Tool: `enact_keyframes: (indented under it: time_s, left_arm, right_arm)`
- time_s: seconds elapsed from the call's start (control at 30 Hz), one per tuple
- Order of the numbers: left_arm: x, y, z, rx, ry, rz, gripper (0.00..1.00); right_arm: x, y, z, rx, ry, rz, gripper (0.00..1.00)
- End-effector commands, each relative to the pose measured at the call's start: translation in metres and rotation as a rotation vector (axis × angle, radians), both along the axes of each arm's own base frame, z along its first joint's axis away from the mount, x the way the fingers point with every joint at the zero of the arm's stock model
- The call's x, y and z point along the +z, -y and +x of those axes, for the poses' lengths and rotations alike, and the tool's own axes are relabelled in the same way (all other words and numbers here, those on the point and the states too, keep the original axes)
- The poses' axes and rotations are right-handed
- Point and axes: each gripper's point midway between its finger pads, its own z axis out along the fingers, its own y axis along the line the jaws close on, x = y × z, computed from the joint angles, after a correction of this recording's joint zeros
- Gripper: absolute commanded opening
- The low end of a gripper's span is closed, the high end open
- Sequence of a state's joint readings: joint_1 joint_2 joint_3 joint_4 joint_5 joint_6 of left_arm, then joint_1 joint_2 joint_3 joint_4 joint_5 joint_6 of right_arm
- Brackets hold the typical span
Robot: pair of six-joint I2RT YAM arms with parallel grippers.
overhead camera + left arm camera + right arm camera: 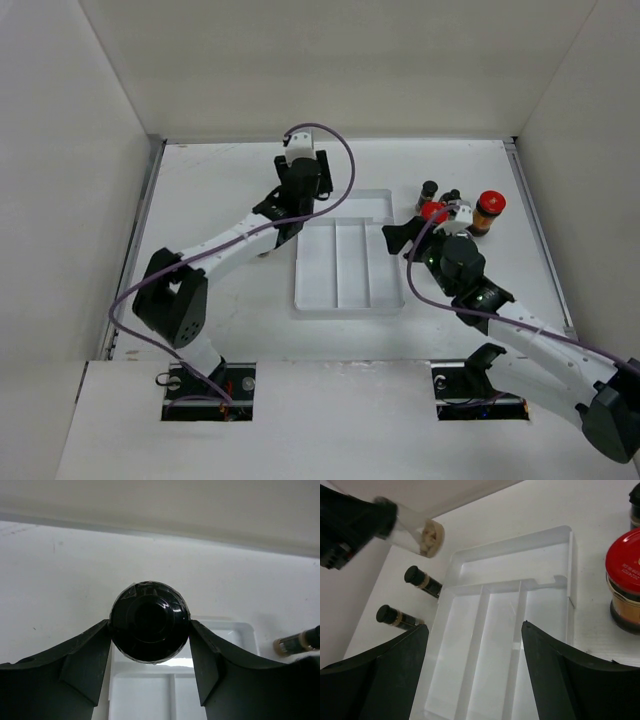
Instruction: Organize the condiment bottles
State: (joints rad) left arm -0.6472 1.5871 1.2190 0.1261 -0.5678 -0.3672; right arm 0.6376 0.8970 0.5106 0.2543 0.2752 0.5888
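I think this is the carrying step: one bottle is in my grip and no bottle is in the tray yet.

Closest to me, my right end effector (pixel 475 627) is hanging over the white tray (pixel 569 565) near its 3 o'clock edge. Its fingers are spread wide with nothing between them. My right arm is reaching forward and leaning in to the left, with the wrist tipping down.

At about 10 o'clock from the tray, two slim vials (pixel 422 579) are standing on the counter (pixel 220 180), just beside the tray wall.

Farther out, at 11 o'clock, my left end effector (pixel 150 630) is squeezing a black-capped shaker (pixel 412 522). It is holding the shaker tilted in the air near the tray's far corner. My left arm is stretching out long, bending at the elbow near 8 o'clock.

Farthest, at 2 o'clock, a red-capped jar (pixel 622 565) is standing close to some dark-capped bottles (pixel 428 190).

Next, I think I am needing to bring the shaker down gently into a slot and then let go. It is tipping, so it could roll.
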Motion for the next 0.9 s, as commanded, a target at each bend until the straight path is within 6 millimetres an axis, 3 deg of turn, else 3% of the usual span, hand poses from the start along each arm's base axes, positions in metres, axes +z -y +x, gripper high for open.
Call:
enact_keyframes:
  time_s: [0.0, 0.17, 0.5, 0.63, 0.77, 0.87]
  left_arm:
    - [0.025, 0.029, 0.012, -0.048, 0.084, -0.106, 0.33]
    - [-0.014, 0.046, 0.022, -0.065, 0.025, -0.052, 0.33]
    - [-0.074, 0.045, 0.027, -0.037, -0.047, 0.033, 0.37]
    - [-0.091, 0.036, 0.023, -0.015, -0.069, 0.045, 0.53]
    - [-0.086, 0.037, 0.016, -0.021, -0.058, 0.030, 0.74]
    - [-0.075, 0.037, 0.014, -0.028, -0.038, 0.030, 0.83]
  right_arm:
    - [-0.003, 0.009, -0.003, -0.030, -0.016, 0.026, 0.82]
    - [-0.015, 0.012, -0.005, -0.038, -0.042, 0.028, 0.82]
    - [-0.024, 0.021, -0.003, -0.064, -0.057, 0.018, 0.83]
    - [-0.024, 0.021, -0.003, -0.063, -0.059, 0.018, 0.87]
    - [-0.024, 0.022, -0.001, -0.070, -0.062, 0.012, 0.90]
    - [-0.023, 0.022, -0.001, -0.070, -0.061, 0.012, 0.91]
